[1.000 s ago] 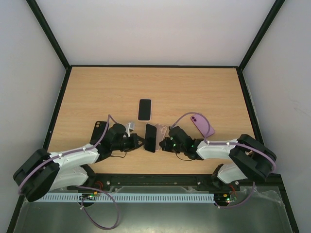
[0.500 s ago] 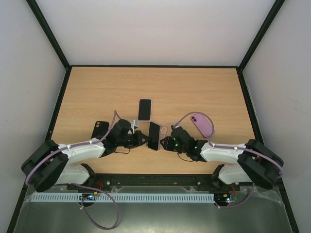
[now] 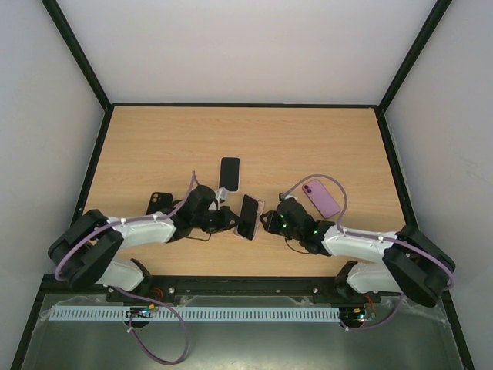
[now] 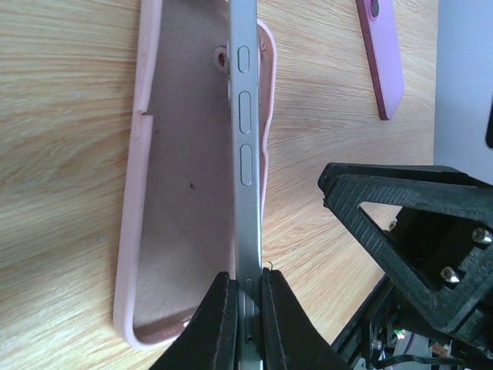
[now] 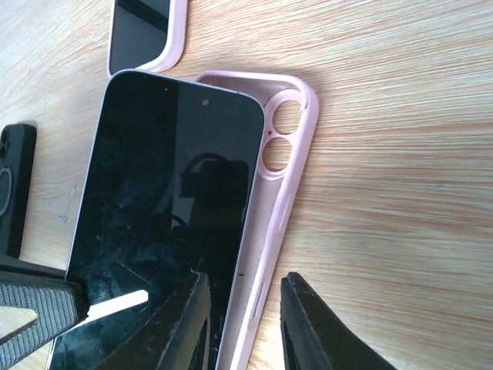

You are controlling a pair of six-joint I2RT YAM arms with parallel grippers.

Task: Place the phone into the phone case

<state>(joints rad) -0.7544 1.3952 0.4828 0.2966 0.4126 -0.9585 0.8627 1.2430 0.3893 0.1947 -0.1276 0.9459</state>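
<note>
Nearest the arm bases, the left gripper [image 4: 246, 287] is clenched across the thickness of the dark-screened, silver-edged phone [image 4: 245, 154], pinching it partway along its raised long edge. The phone stands tipped up on one long edge inside the soft pink phone case [image 4: 185, 193], which lies open side up on the wooden table [image 3: 323, 139].

From these jaws the phone's long axis runs straight ahead, in line with the case's own. Its lower long edge sits against the case wall on the right arm's side. Its other long edge is raised above the wall on the left arm's side, leaving the lining bare beneath.

The right gripper [image 5: 246, 284] has its jaws parted. They straddle the near stretch of that right-side wall, one finger over the screen and one outside the case, and appear to grip nothing.

As I judge it, the coming move is to swing the raised edge down leftward until the phone lies flat. The left arm holds the phone for that, and the right arm is placed to steady the case.

Farther out lie a black rectangular case [image 3: 159, 202], a pale-rimmed phone lying screen up [image 3: 229, 173] and a purple phone lying back up [image 3: 321, 198], all apart from the work.
</note>
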